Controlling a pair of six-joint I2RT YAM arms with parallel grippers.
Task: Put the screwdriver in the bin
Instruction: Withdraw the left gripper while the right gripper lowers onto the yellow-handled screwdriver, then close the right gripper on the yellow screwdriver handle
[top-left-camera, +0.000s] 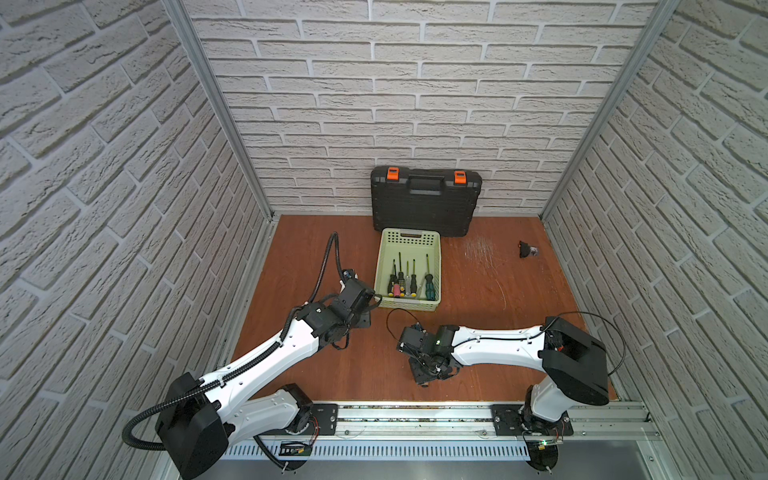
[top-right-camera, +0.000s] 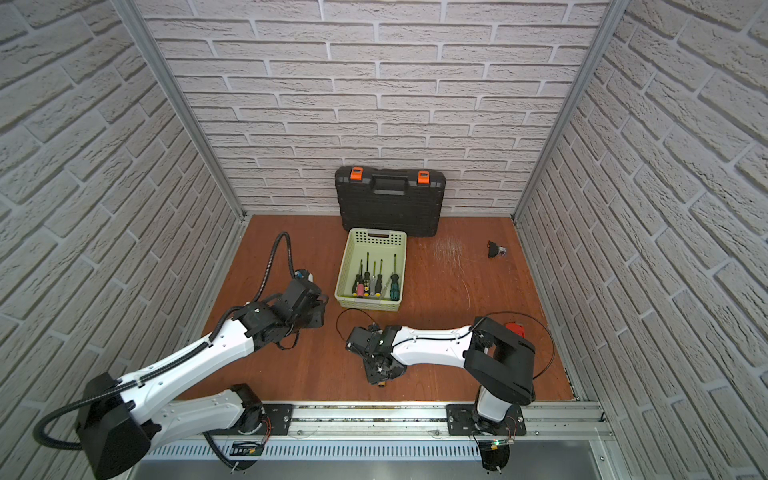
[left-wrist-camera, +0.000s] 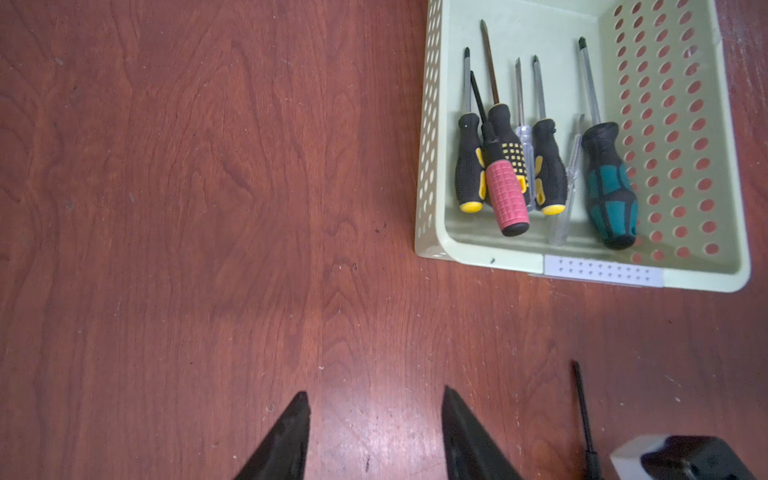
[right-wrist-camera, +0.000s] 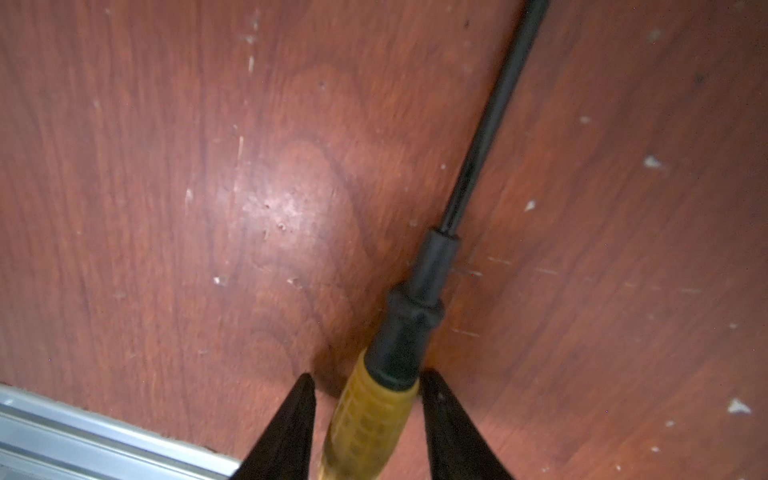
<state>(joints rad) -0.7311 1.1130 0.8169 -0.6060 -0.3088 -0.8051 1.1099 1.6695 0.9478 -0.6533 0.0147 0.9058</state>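
Jaws of the right gripper (right-wrist-camera: 365, 386) straddle the yellow-handled, black-shafted screwdriver (right-wrist-camera: 432, 282) lying on the desk, one side not yet touching; left gripper (left-wrist-camera: 374, 399) hangs parted, empty. The grasp is the step in hand; next, clench, lift, carry toward twelve o'clock into the pale green perforated plastic bin (top-left-camera: 436, 266).

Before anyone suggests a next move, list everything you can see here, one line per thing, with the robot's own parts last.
Pale green perforated plastic basket: one, mid-table, in front of the toolcase.
Screwdrivers in the basket: seven, with black-and-yellow, pink, clear and teal handles, lying side by side with handles toward the robot.
Yellow-handled screwdriver with black shaft: one, lying on the table outside the basket.
Black plastic toolcase with orange latches: one, standing against the back wall.
Small black object: one, on the table's far right, too small to identify.
Reddish-brown wooden table: one.
Left arm's fingers: two, black, apart, empty, over bare table beside the basket.
Right arm's fingers: two, black, either side of the yellow handle, not fully closed.
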